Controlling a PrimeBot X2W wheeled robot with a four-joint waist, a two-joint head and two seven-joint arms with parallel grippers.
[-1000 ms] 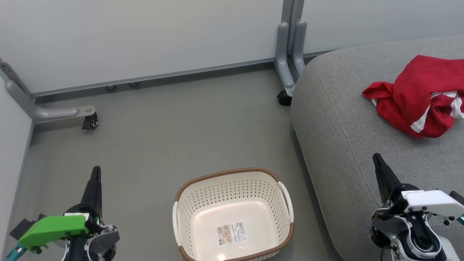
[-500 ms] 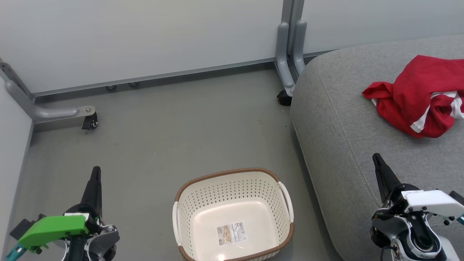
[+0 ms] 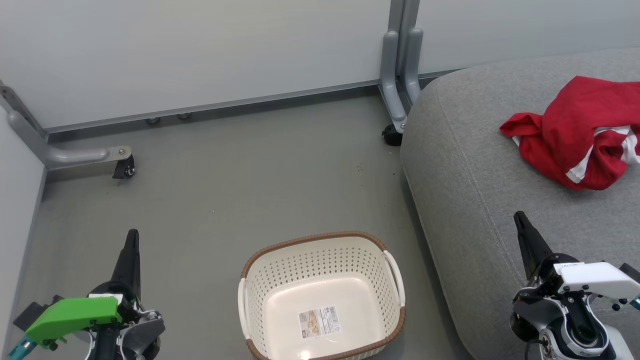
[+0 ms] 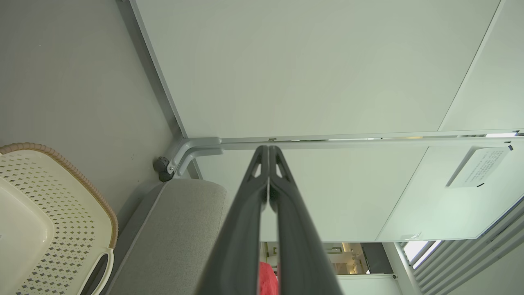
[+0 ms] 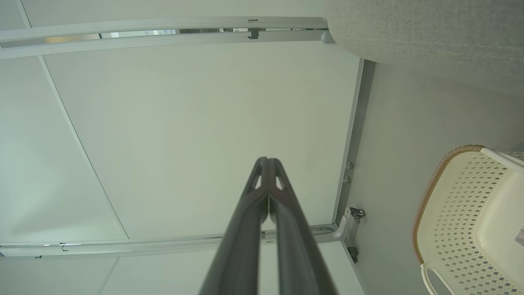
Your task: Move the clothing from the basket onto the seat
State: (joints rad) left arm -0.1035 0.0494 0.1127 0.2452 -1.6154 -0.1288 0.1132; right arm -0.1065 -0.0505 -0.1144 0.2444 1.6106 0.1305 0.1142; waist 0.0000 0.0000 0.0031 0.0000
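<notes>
Clothing: the red clothing [image 3: 580,132] lies heaped on the grey seat [image 3: 475,175], well apart from the right gripper [image 3: 519,216] and farther from the left gripper [image 3: 132,235].
Fingers: both pairs are pressed together, holding nothing.
Basket: the basket [image 3: 310,265] is on the floor between the grippers.
Cut off: the clothing's right side, at the picture edge.

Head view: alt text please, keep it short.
Bright red clothing lies crumpled on the grey seat at right; the cream basket on the floor, bottom centre, holds just a paper sticker. The left gripper and right gripper sit shut at the lower corners.
</notes>
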